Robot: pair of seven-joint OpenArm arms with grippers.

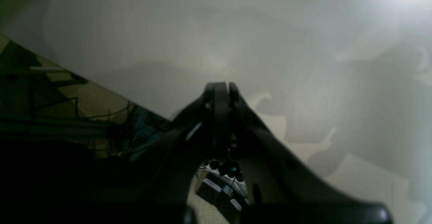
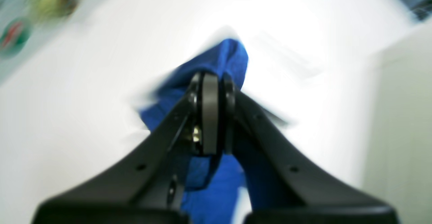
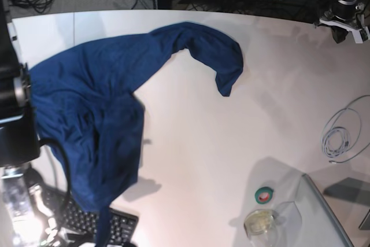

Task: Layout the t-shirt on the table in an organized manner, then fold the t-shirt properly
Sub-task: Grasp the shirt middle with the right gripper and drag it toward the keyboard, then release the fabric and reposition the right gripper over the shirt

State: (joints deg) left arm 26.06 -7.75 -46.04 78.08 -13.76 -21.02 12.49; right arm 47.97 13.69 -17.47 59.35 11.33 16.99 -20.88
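Observation:
The t-shirt (image 3: 98,102) is dark blue and lies crumpled over the left half of the white table (image 3: 202,143). One end stretches to the far middle, and its near end is held up over the keyboard. In the right wrist view my right gripper (image 2: 211,79) is shut on a bunched fold of the t-shirt (image 2: 229,55), above the table (image 2: 84,99). In the base view only that arm's dark body (image 3: 11,125) shows at the left edge, against the cloth. My left gripper (image 1: 221,87) is shut on nothing, hovering over the bare table (image 1: 236,31) near its edge.
A green tape roll (image 3: 265,195) and a clear cup (image 3: 260,222) stand at the front right beside a grey glassy panel (image 3: 329,212). A coiled white cable (image 3: 341,137) lies at the right. A black keyboard (image 3: 110,224) sits at the front left, partly under the cloth.

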